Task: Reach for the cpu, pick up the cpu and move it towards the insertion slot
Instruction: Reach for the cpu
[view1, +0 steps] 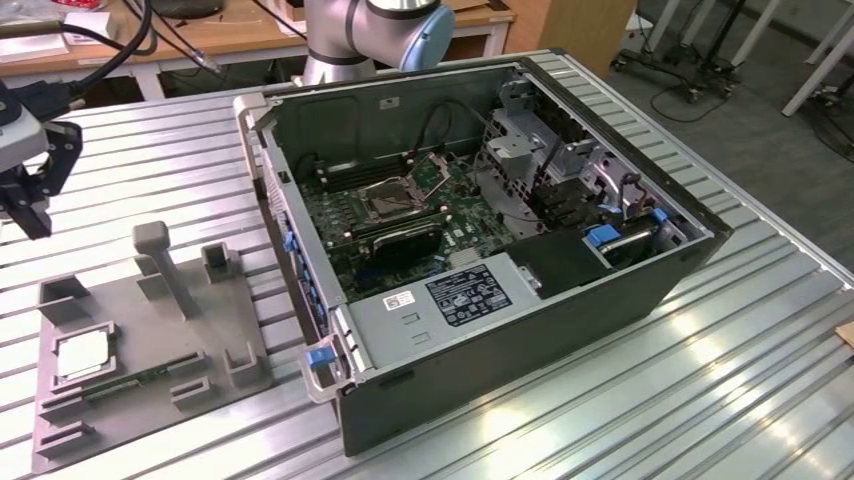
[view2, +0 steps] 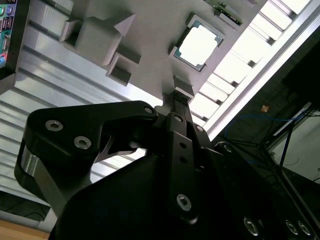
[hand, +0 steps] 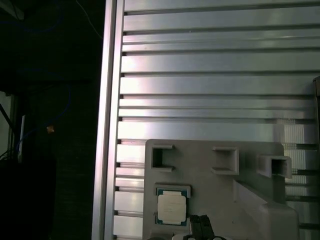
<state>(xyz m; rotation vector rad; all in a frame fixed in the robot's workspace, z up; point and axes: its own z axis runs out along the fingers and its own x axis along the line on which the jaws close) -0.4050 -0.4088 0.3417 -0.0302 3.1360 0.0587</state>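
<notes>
The cpu (view1: 83, 357) is a small silvery square chip lying in a square recess of the grey plastic fixture plate (view1: 200, 330), at the exterior view's left. It shows in both wrist views (view2: 198, 46) (hand: 171, 206). My gripper (view1: 30, 215) hangs above the table at the exterior view's far left, higher than the plate and apart from the chip. It holds nothing that I can see. Its tip (view2: 179, 96) (hand: 200, 223) points down toward the plate, well above the chip. The insertion slot (view1: 388, 196) is the square socket on the motherboard inside the open computer case.
The open computer case (view1: 534, 330) lies on the ribbed metal table (view1: 747, 330), with drive cages and cables beside the board. The fixture plate carries upright posts (view1: 154, 255) and a memory stick (view1: 127, 382). The table edge (hand: 107, 125) runs near the plate.
</notes>
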